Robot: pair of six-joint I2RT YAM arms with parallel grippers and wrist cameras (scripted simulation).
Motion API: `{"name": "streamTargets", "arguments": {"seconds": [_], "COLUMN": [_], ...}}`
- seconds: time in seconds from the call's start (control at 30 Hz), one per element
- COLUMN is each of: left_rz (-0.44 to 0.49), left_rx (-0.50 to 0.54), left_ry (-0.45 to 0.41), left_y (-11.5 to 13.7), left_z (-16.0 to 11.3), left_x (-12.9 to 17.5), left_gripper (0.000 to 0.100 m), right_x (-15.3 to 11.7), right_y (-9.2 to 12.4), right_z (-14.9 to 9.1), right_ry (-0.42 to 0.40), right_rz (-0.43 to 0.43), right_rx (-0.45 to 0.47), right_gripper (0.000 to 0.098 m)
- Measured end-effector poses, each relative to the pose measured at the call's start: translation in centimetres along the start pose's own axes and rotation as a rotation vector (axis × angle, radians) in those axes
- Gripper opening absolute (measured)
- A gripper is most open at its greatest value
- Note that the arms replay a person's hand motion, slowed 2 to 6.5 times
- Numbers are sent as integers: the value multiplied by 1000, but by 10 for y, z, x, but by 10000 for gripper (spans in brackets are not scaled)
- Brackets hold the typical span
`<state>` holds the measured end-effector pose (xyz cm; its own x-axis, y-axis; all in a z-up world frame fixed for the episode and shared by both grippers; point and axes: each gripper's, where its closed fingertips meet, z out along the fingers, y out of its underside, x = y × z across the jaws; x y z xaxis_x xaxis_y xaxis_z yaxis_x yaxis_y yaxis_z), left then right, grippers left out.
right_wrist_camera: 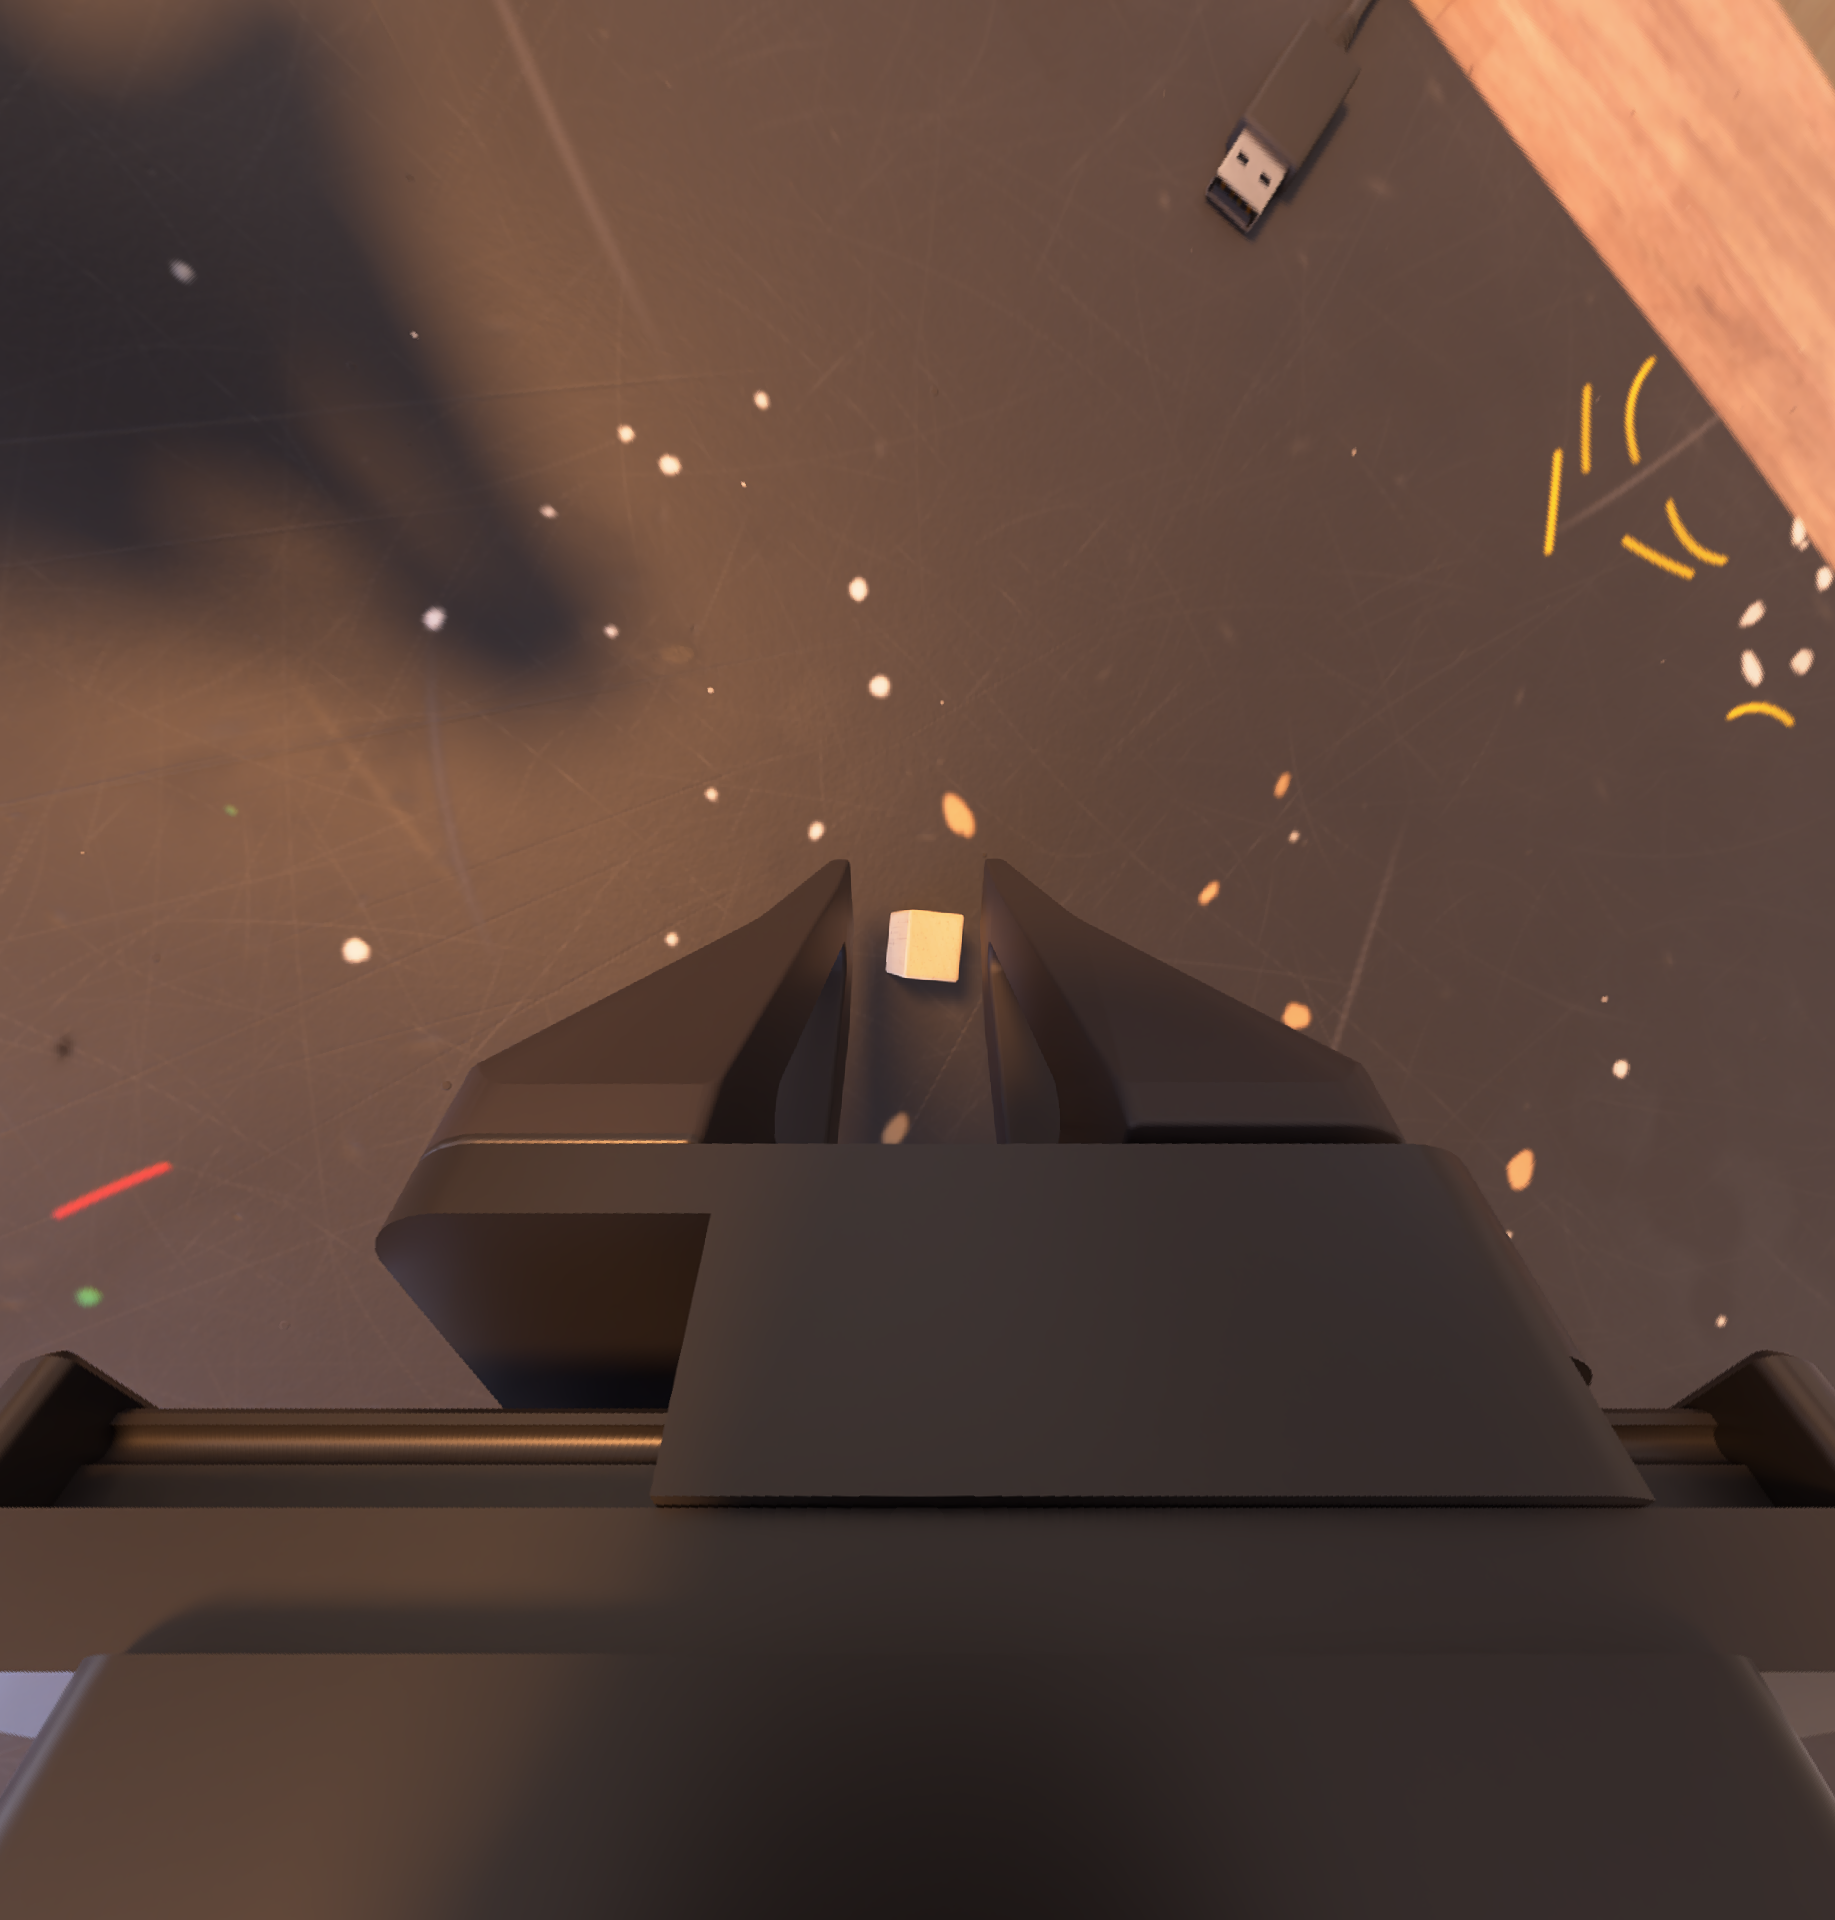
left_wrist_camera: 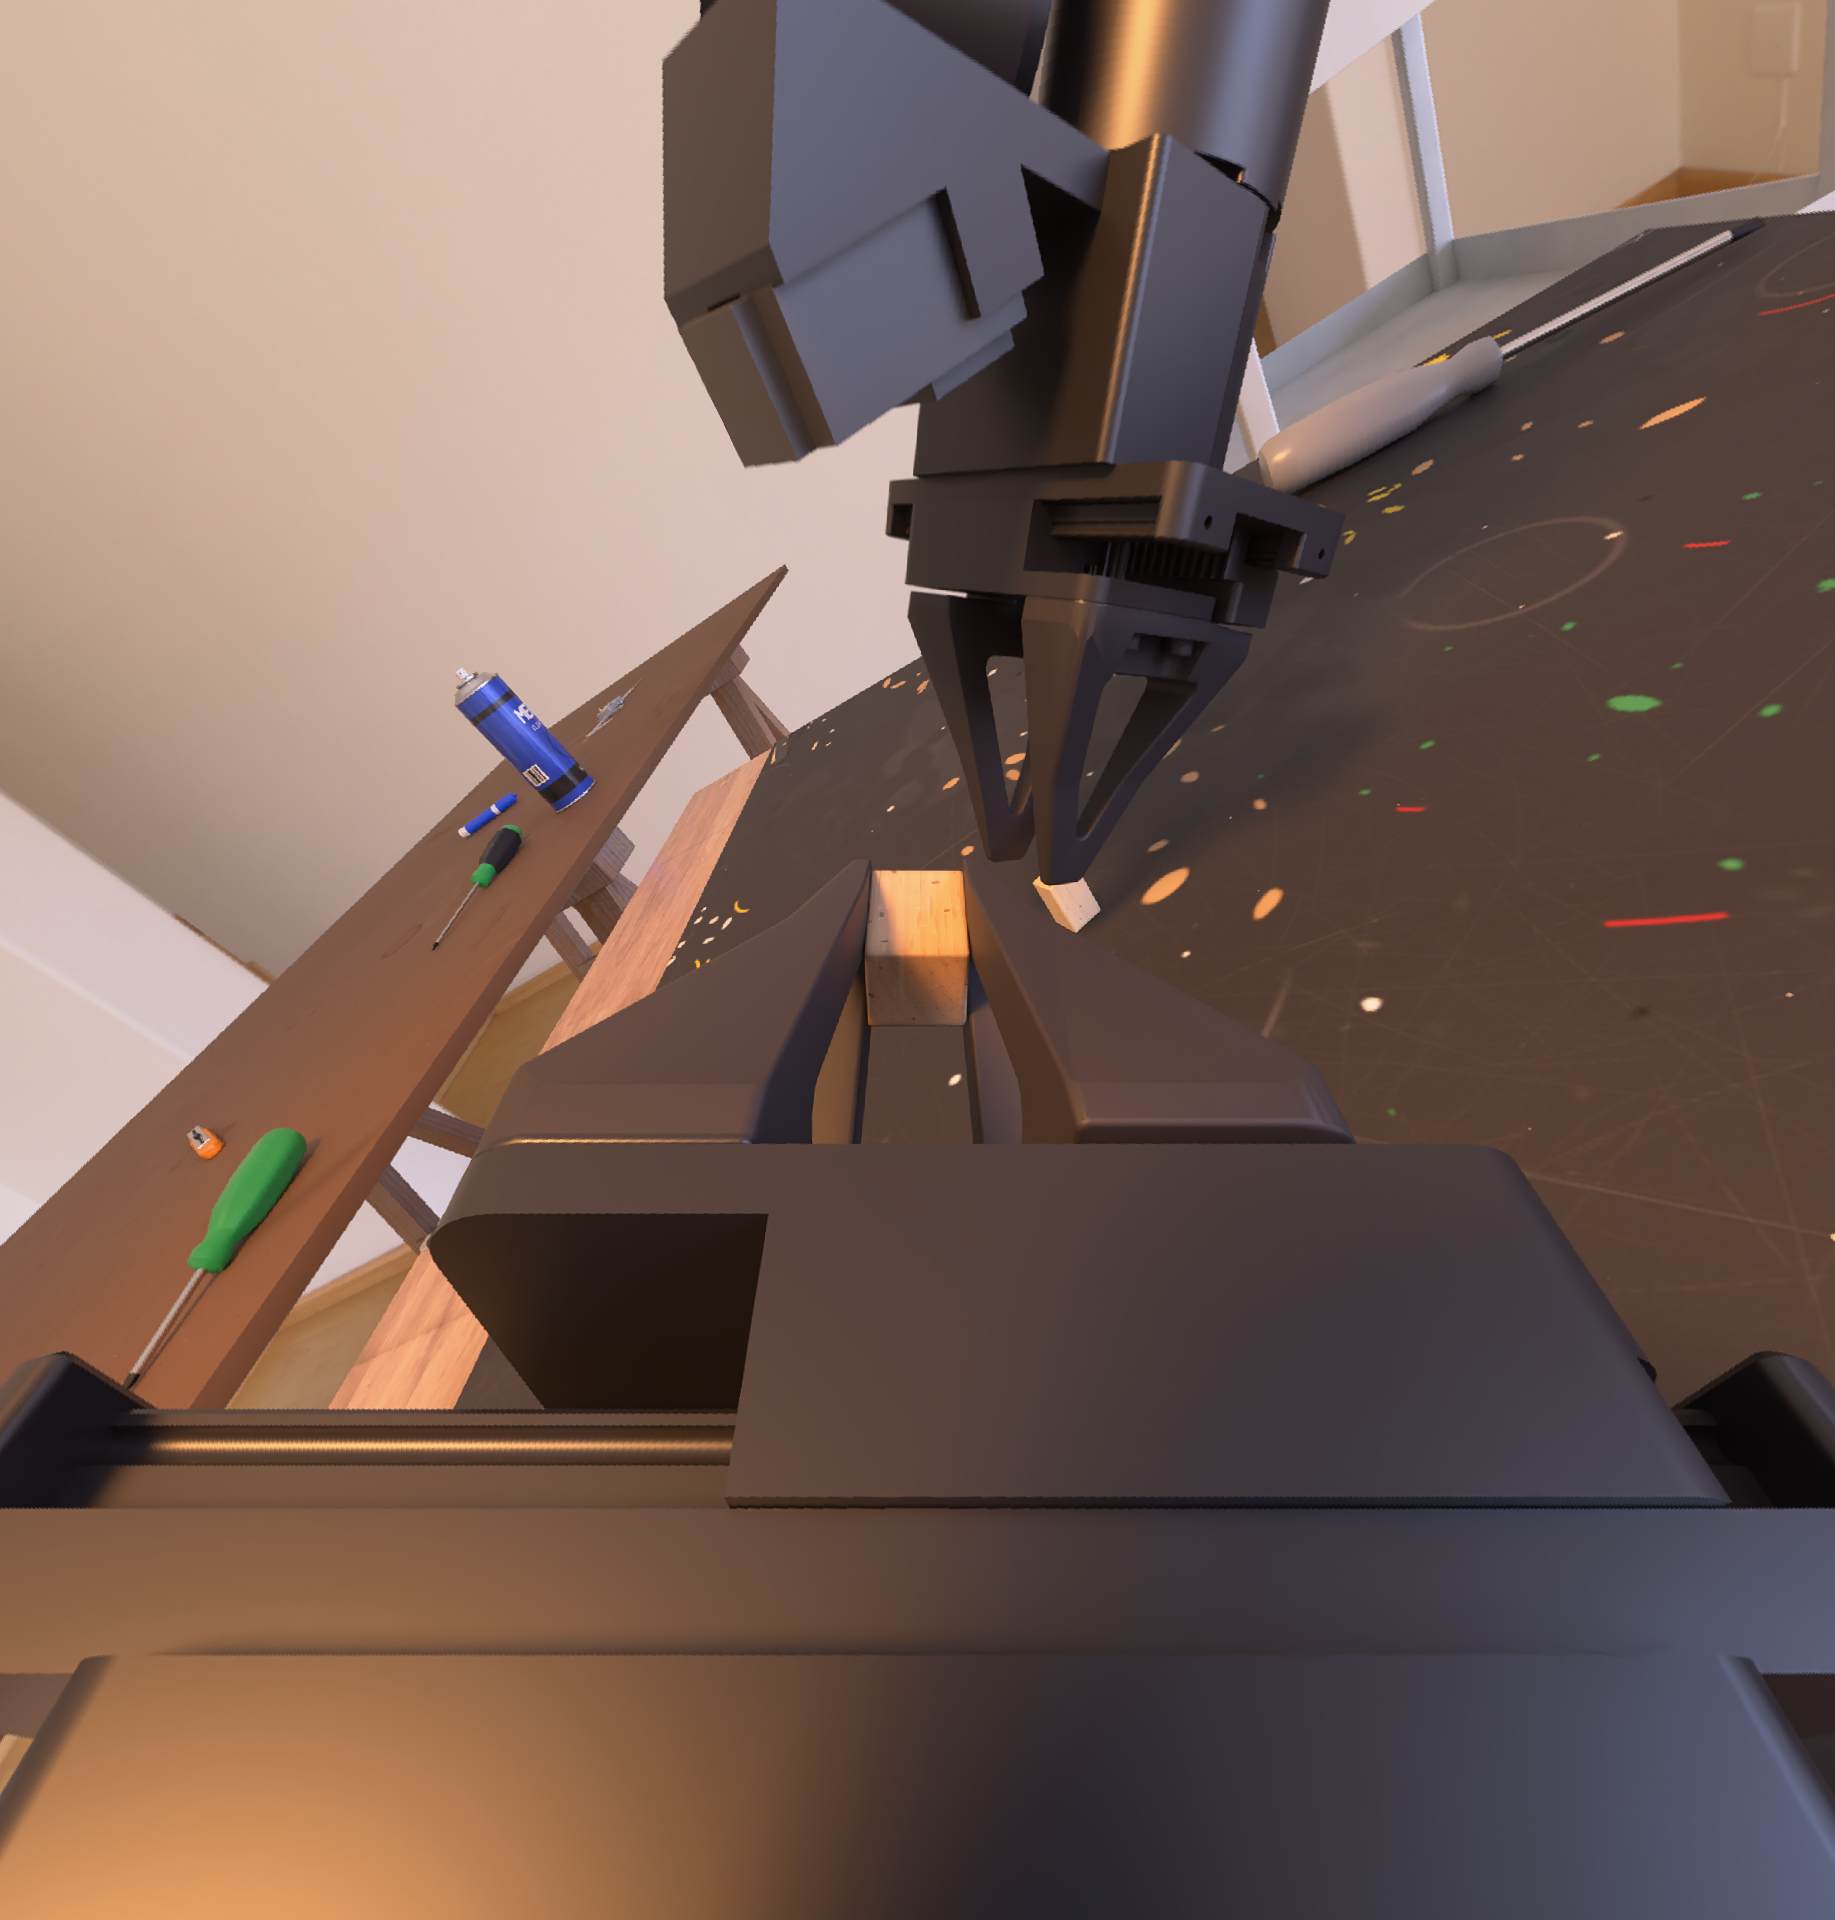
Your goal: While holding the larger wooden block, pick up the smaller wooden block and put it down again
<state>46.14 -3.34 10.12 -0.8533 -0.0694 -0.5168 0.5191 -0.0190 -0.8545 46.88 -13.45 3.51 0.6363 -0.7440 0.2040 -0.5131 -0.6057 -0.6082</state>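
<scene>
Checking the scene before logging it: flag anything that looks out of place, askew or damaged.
Nothing stands out as damaged or spilled. The larger wooden block sits squarely between the left gripper fingers. The smaller wooden block lies between the right gripper fingers, with gaps either side. The table is only scratched and paint-flecked.

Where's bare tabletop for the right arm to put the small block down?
Bare dark tabletop runs between the right gripper and the USB plug, bordered by the wooden edge. Crowded by the left gripper holding the larger wooden block, close beside the smaller wooden block.
</scene>
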Motion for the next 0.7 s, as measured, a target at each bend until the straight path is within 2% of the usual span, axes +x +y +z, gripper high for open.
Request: {"name": "streamTargets", "arguments": {"seconds": [0.27,0.57,0.7], "left_rz": [-6,-18,-24], "left_rx": [0,-5,-8], "left_ry": [-1,1,2], "left_y": [0,2,2], "left_z": [0,0,0], "left_x": [0,0,1], "left_gripper": [141,141,141], "right_x": [2,0,1], "right_y": [10,10,12], "right_z": [7,11,14], "right_ry": [-5,-25,-22], "right_rz": [90,123,125], "right_rx": [-28,-27,-31], "right_gripper": [186,171,92]}}
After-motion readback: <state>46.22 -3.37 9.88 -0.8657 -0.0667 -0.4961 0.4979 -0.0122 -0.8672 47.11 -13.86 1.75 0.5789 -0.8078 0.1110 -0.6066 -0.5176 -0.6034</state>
